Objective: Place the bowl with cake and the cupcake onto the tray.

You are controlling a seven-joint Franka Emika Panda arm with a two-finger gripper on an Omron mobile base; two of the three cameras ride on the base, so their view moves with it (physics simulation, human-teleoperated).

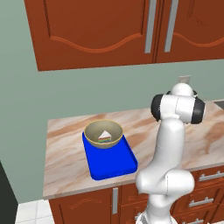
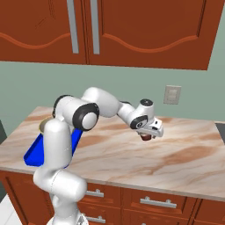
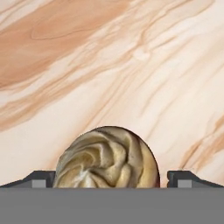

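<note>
Readable text, labels, brands, numbers, signs: we find none on anything in these pictures.
</note>
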